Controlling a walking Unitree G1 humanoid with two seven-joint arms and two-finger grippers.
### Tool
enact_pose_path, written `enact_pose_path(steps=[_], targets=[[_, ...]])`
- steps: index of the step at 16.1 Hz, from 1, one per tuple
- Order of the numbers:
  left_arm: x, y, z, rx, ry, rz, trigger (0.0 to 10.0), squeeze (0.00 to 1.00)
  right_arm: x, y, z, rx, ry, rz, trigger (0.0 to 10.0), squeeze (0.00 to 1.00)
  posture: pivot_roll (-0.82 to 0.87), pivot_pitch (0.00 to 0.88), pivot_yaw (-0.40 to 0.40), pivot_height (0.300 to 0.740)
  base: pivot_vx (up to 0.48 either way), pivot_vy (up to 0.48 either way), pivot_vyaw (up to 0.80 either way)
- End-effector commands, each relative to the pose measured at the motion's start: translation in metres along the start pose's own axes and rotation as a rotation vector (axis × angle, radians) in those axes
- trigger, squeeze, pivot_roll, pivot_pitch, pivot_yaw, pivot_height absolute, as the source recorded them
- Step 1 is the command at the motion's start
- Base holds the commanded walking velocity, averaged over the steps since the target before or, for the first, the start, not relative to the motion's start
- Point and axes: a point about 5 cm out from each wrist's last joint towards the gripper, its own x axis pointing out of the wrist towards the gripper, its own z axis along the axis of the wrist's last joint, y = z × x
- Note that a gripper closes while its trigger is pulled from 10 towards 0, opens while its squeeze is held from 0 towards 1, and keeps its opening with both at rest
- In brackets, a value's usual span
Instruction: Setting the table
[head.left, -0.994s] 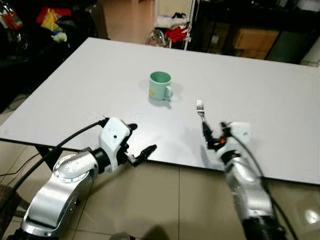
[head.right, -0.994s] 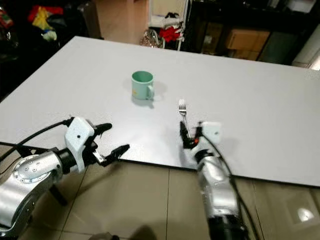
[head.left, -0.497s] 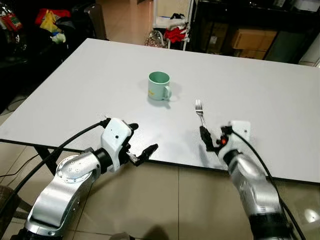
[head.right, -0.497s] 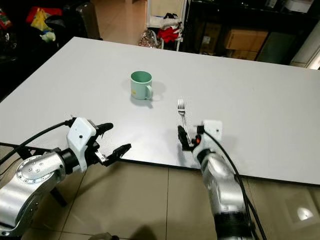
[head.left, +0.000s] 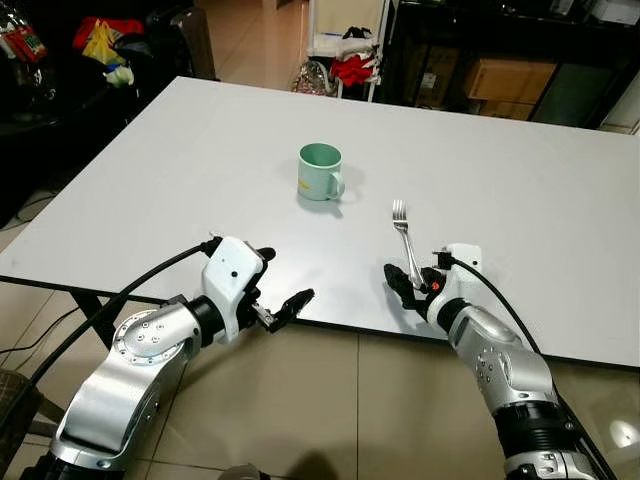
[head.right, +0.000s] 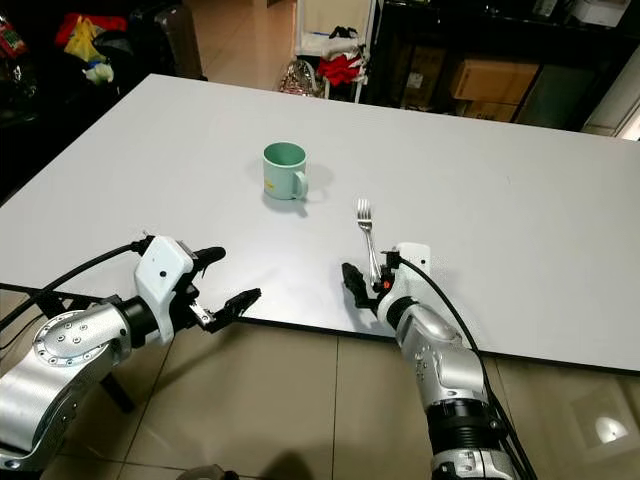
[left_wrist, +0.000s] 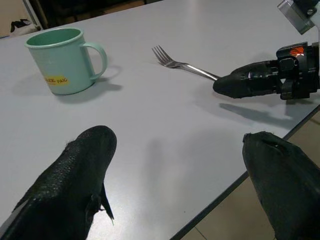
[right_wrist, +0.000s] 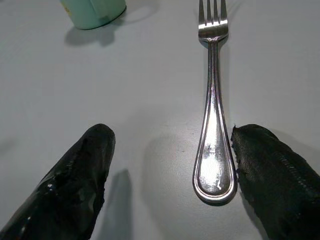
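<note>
A shiny silver metal fork (head.left: 405, 241) lies flat on the broad white rectangular table (head.left: 200, 160), close to the table's near edge and toward the robot's right, its tines pointing away from the robot and its rounded handle end toward it. The right gripper (head.left: 410, 285) sits low over the table at that handle end with its two black fingers spread apart. In the right wrist view one finger (right_wrist: 272, 172) lies just beside the end of the fork's handle, at or almost at the metal, though contact cannot be told; the other finger (right_wrist: 75, 185) rests well to the far side, with bare tabletop between it and the fork. The fork is not lifted; it casts a thin shadow and reflects light along its stem.

A pale green mug with a handle and a small yellow label (head.left: 321, 172) stands upright on the table beyond the fork and to its left, well apart from it, its handle turned toward the fork's side.

The left gripper (head.left: 283, 282) hovers at the near table edge, left of the fork, its black fingers wide apart and holding nothing. Below the table edge is a beige tiled floor (head.left: 330, 400).
</note>
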Motion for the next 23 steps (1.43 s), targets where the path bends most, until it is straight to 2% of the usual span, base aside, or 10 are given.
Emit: enact_pose_path(steps=[1,12,15,17,19,21,23], targets=[[0.000,0.000,0.002,0.015,-0.004,-0.010,10.0,0.00,0.001,-0.002,-0.005,0.016,0.038,0.006,10.0,0.00,0.10,0.000,-0.050,0.740,0.000,0.000,0.00],[0.003,0.003,0.004,0.024,-0.010,-0.013,10.0,0.00,0.004,0.011,0.000,0.018,0.010,0.108,10.0,0.00,0.10,0.000,-0.046,0.740,0.000,0.000,0.00],[0.004,0.003,0.004,0.025,-0.015,-0.013,10.0,0.00,0.004,0.010,0.001,0.013,0.005,0.097,10.0,0.00,0.10,0.000,-0.049,0.740,0.000,0.000,0.00],[0.003,0.001,0.005,0.024,-0.018,-0.014,10.0,0.00,-0.004,0.006,0.005,0.006,-0.020,0.070,10.0,0.00,0.11,0.000,-0.056,0.740,0.000,0.000,0.00],[0.000,-0.001,0.006,-0.016,-0.038,0.026,10.0,0.00,-0.026,0.001,0.014,-0.037,-0.086,0.035,10.0,0.00,0.12,0.000,-0.059,0.740,0.000,0.000,0.00],[-0.006,-0.004,0.008,-0.065,-0.078,0.121,10.0,0.00,-0.060,0.005,0.028,-0.097,-0.206,0.005,10.0,0.00,0.11,0.000,-0.047,0.740,0.000,0.000,0.00],[-0.010,-0.005,0.010,-0.061,-0.095,0.174,10.0,0.00,-0.076,0.013,0.033,-0.118,-0.265,0.005,10.0,0.00,0.11,0.000,-0.044,0.740,0.000,0.000,0.00]])
